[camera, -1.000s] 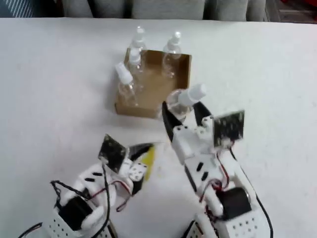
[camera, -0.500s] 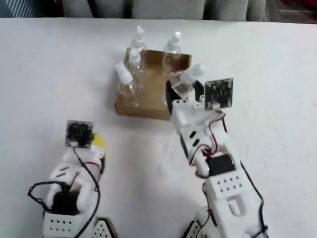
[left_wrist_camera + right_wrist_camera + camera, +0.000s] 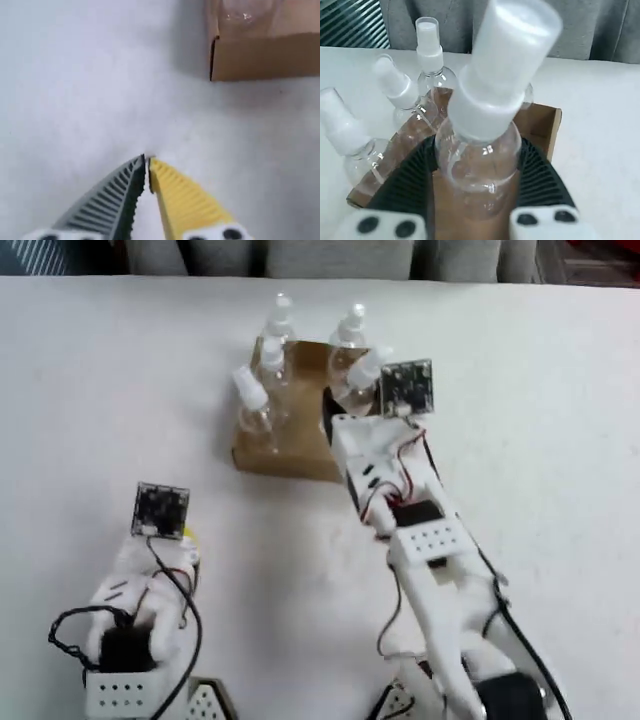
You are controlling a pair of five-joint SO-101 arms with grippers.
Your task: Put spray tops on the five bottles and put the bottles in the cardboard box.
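Right gripper (image 3: 476,146): black fingers (image 3: 407,182) clamped on opposite sides of the held bottle, pads against its body
Held bottle (image 3: 479,165): clear and tilted, gripped between the fingers; its base shows between them in the right wrist view
Spray top (image 3: 506,65): fitted on the held bottle, reaching well past the fingertips
Cardboard box (image 3: 285,445): under and just beyond the right fingertips; the held bottle hangs over its near right part; the arm hides whether the base touches the box floor
Other bottles (image 3: 268,365): four, all with tops on, beyond the right fingertips; two lean inside the box; I cannot tell whether the far two stand inside the far wall or just behind it; one is mostly hidden behind the held bottle in the right wrist view
Left gripper (image 3: 147,162): grey and yellow fingers closed on each other, tips meeting, nothing between them; box corner well ahead of the tips, on the yellow finger's side, cut off at the frame edge
Camera board (image 3: 160,508): covers the left fingers in the high view, except a yellow sliver
Table (image 3: 75,75): white, beneath both arms
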